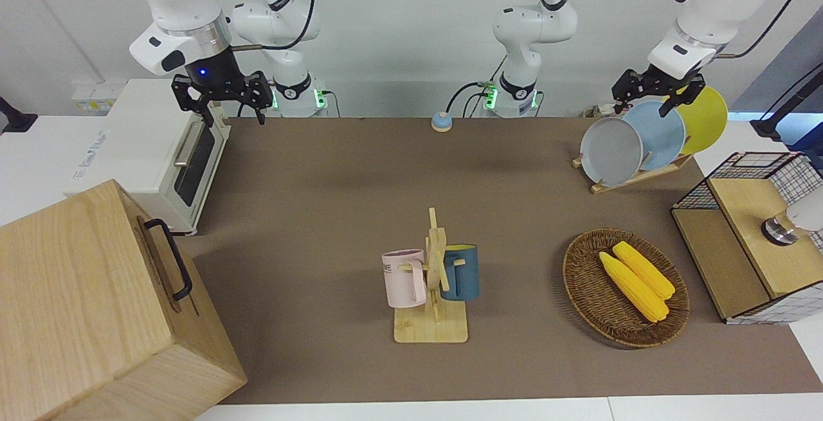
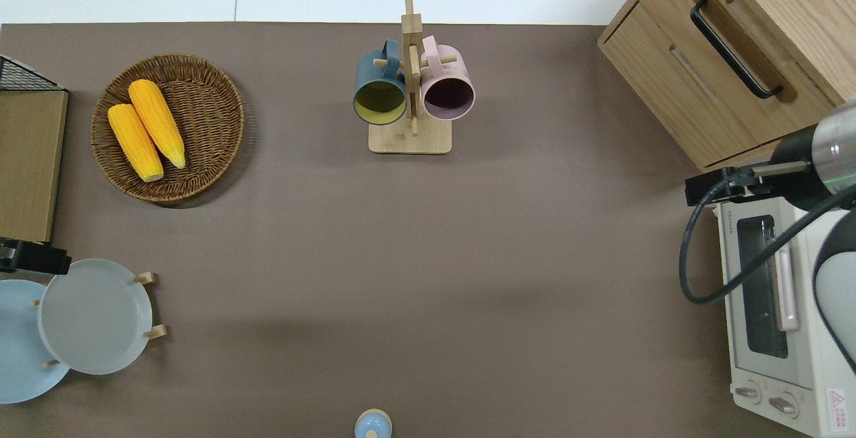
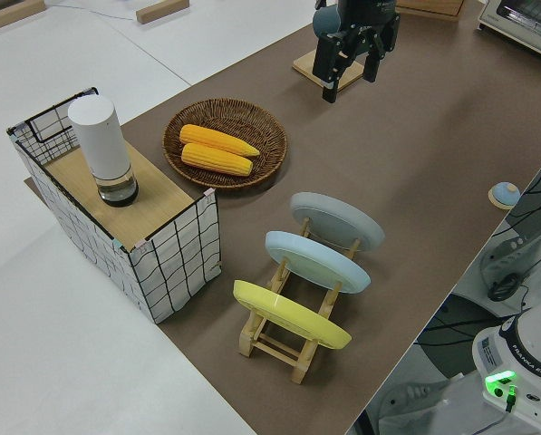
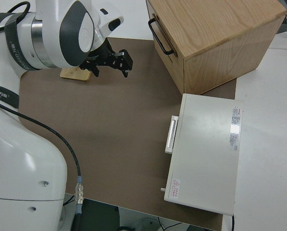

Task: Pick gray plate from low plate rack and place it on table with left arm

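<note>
Four fixed cameras on one table [image 1: 334, 215]: front, overhead, and one at each end.

Front view looks across the table at both arm bases, taking in its full width. Overhead looks straight down, the robots' edge at its bottom; it shares with the front view the mug stand [image 2: 410, 90], corn basket [image 2: 167, 128] and low plate rack [image 2: 150, 304]. Left side view sits raised at the left arm's end, looking diagonally along the table, close on the low plate rack, with the basket and left gripper [image 3: 353, 47] farther off. Right side view sits above the right arm, looking down its reach at the toaster oven [image 4: 205, 154] and wooden cabinet [image 4: 215, 38], both also in the overhead.
</note>
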Motion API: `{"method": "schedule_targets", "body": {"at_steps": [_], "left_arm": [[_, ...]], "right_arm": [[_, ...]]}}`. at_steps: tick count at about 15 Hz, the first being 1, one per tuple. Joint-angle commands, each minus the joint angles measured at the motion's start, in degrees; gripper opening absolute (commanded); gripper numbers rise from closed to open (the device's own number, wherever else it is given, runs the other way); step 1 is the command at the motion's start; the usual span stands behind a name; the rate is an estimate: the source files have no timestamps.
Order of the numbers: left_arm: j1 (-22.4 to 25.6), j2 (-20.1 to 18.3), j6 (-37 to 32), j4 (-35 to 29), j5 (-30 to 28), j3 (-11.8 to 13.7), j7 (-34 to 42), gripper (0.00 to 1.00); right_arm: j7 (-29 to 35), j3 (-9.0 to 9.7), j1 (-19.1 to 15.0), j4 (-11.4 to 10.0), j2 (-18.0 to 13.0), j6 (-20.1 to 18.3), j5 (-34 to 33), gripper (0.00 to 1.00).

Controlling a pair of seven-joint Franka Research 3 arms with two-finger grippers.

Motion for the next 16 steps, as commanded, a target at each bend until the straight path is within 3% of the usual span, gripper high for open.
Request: {"method": "schedule_targets", "body": {"at_steps": [1,11,16], "left_arm": [[0.1,0.3,2.1,-2.2,2.4,1.0,1.5,0.99],[2.5,0.6,8.5,-9.1,2.8,2.6,3.9,0.99],[2.7,0.8,10.3,-11.5,6.3,2.6,3.9,0.99]], "right_arm": [[0.8,1.20,-1.3,1.1,0.5,-0.9,-0.2,0.983],[0.8,1.20,-1.3,1.2,0.5,-0.9,-0.2,0.983],[0.8,1.20,-1.3,1.1,0.5,-0.9,-0.2,0.983]]}}
